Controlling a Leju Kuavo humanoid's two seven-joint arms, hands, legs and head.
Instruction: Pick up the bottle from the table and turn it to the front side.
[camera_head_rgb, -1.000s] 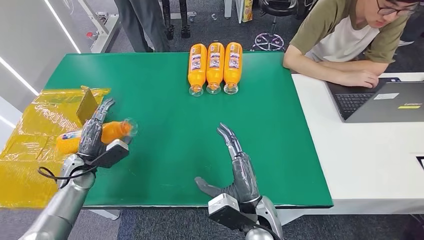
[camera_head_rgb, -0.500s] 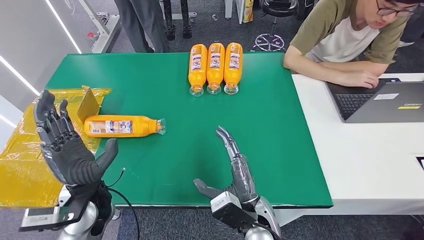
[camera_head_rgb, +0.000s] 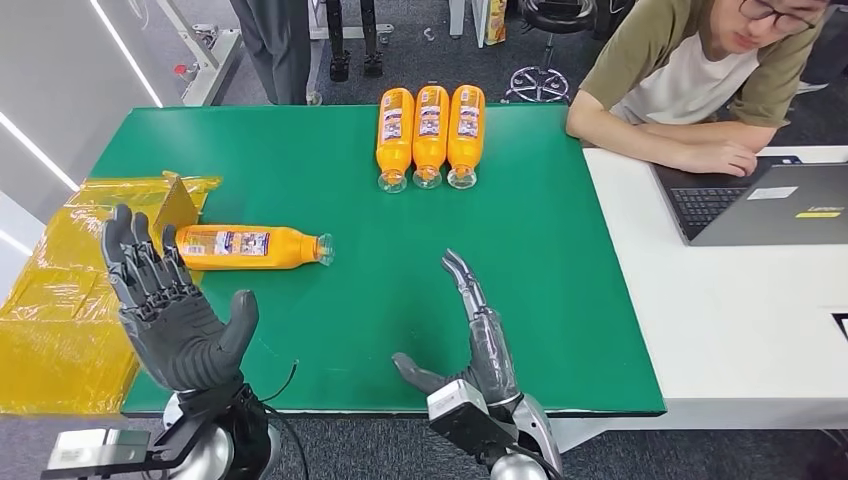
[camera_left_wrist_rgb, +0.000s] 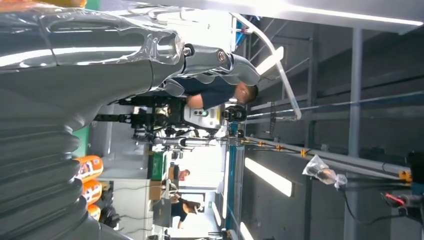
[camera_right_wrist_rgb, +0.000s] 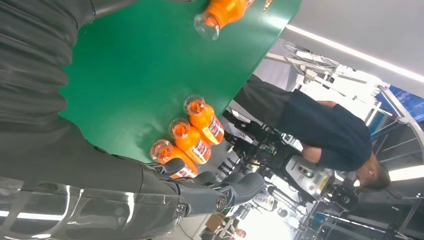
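Note:
An orange bottle (camera_head_rgb: 250, 248) lies on its side on the green table (camera_head_rgb: 330, 320) at the left, label up, clear cap toward the right; its cap end (camera_right_wrist_rgb: 212, 20) also appears in the right wrist view. My left hand (camera_head_rgb: 172, 312) is raised near the table's front left corner, palm facing me and fingers spread, holding nothing, a short way in front of the bottle. My right hand (camera_head_rgb: 470, 340) stands open at the front edge near the middle, fingers pointing away, empty and well to the right of the bottle.
Three orange bottles (camera_head_rgb: 430, 135) lie side by side at the table's far edge. A yellow-wrapped box (camera_head_rgb: 70, 290) sits on the table's left end. A person (camera_head_rgb: 700, 80) leans on the white desk at the right by a laptop (camera_head_rgb: 770, 205).
My left hand let go of the bottle, which now lies on the table with its label up, and drew back toward me with its palm turned to face me. My right hand hardly moved.

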